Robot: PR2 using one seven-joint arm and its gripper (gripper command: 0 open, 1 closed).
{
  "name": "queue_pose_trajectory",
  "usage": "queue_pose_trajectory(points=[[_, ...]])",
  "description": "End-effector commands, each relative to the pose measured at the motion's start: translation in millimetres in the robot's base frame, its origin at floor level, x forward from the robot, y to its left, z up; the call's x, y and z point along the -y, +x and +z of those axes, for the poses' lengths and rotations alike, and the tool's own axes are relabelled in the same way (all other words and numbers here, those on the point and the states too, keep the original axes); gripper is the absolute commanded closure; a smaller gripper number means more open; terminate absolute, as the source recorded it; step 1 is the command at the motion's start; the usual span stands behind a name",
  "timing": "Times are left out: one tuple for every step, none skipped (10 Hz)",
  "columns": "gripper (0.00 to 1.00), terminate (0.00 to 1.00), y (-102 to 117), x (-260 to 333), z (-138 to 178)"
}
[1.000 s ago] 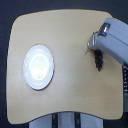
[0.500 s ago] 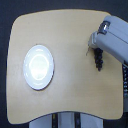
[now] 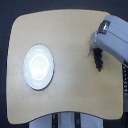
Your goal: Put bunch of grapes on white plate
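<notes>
A pale wooden worktop [image 3: 65, 45] with rounded corners fills nearly the whole exterior view, seen from above against a dark surround; a dark stand shows below its 6 o'clock edge. Its grain is plain and evenly lit.

At about 9 o'clock sits the white plate [image 3: 38, 67], round and glossy with a raised rim, close to the worktop's edge on that side but fully on the wood. A broad stretch of bare wood runs from the plate across the middle towards 3 o'clock, and more lies open towards 6 and 12 o'clock.

At roughly 3 o'clock the bunch of grapes [image 3: 97, 58] shows as a small dark elongated cluster, well apart from the plate. The grey arm [image 3: 115, 40] enters from the 2 o'clock corner, slanting down and inward, and its end effector [image 3: 95, 49] sits at the top of the cluster (whether its fingers clasp the grapes or merely meet them is too small and blurred to tell).
</notes>
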Motion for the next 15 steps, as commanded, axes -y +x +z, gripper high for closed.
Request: queue_pose_trajectory(points=[[1.0,0.0,1,-4,6],[1.0,0.0,3,-5,11],[1.0,0.0,6,-7,16],[1.0,0.0,6,-10,24],[1.0,0.0,5,-13,32],[1.0,0.0,7,-15,47],[1.0,0.0,9,-21,64],[1.0,0.0,10,-30,91],[1.0,0.0,9,-34,105],[1.0,0.0,6,-44,123],[1.0,0.0,3,-56,133],[1.0,0.0,-2,-74,143],[1.0,0.0,-4,-85,146],[1.0,0.0,-7,-109,151],[1.0,0.0,-12,-130,152]])
